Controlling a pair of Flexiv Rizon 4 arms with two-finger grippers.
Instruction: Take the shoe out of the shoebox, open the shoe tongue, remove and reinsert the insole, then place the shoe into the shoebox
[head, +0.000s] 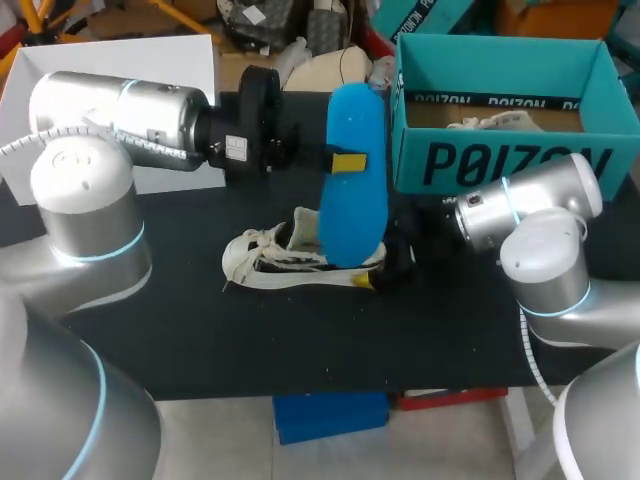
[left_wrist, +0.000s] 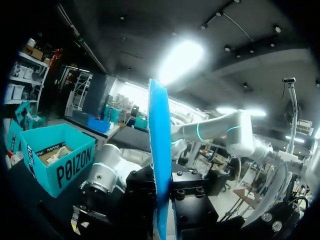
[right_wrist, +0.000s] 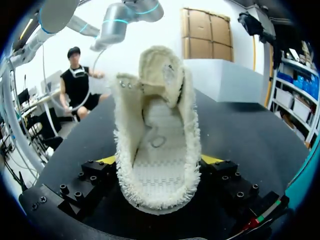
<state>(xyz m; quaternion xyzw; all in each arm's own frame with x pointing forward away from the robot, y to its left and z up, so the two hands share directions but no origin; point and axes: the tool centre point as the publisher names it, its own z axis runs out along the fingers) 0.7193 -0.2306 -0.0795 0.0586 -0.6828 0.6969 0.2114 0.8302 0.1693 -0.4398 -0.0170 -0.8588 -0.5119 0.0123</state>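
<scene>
My left gripper (head: 346, 162) is shut on a blue insole (head: 352, 180) and holds it upright above the table, its lower end by the shoe's opening. From the left wrist the insole (left_wrist: 159, 165) shows edge-on between the black fingers of that gripper (left_wrist: 162, 200). A white shoe (head: 275, 258) lies on the black table top. My right gripper (head: 385, 270) grips its heel end. In the right wrist view the shoe (right_wrist: 157, 150) fills the gap between the wide-set yellow tips of the right gripper (right_wrist: 160, 160). Its tongue is folded back and the inside is bare.
The teal shoebox (head: 500, 160) stands open at the back right, with another white shoe (head: 495, 123) in it; it also shows in the left wrist view (left_wrist: 60, 165). A white box stands at the back left. The table's front edge is near.
</scene>
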